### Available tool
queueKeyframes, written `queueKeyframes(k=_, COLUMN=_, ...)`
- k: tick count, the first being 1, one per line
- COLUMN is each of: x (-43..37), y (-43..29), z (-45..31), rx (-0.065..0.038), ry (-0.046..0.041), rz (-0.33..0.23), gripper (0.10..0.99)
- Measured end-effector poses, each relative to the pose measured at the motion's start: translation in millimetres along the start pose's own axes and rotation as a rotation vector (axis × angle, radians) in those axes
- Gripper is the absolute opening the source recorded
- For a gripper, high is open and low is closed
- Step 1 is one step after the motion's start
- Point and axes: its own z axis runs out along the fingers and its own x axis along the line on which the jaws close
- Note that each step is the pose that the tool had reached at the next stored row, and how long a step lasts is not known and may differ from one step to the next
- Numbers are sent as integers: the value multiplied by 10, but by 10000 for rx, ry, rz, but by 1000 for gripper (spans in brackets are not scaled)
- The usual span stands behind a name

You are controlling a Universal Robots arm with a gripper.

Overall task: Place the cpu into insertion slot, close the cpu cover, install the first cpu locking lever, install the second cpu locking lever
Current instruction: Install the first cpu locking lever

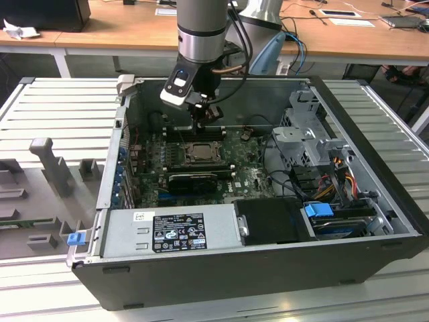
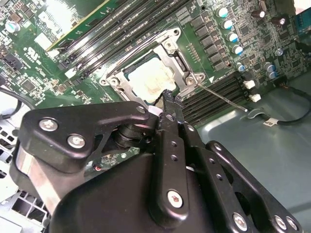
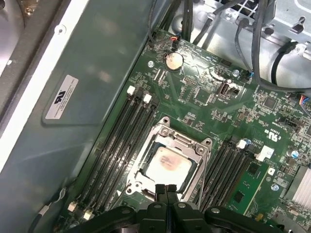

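The gripper (image 3: 165, 189) is clenched, fingertips pressed together with nothing between them, positioned at the edge of the cover (image 3: 183, 138). The cpu (image 3: 168, 164) is seated in the slot (image 3: 175, 147) on the motherboard (image 3: 204, 97); the cover lies lowered over it. A thin lever (image 2: 225, 97) extends outward from the cover's corner.

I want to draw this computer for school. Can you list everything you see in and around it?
computer case: one, black, open, on the ribbed grey table
circuit board: one, green, inside the case
chip: one, pale tan, in the middle of the board
silver frame: one, around the chip
memory slots: several, black, on both sides of the chip
round battery: one, silver, on the board
power box: one, silver, along the case's near wall
robot arm: one, grey, above the case
claw: one, black, shut, at the frame's edge
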Motion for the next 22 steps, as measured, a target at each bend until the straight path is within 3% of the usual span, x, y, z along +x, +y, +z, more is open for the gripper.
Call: queueKeyframes(k=22, x=0, y=0, z=0, rx=37, ry=38, rz=-1060, gripper=106)
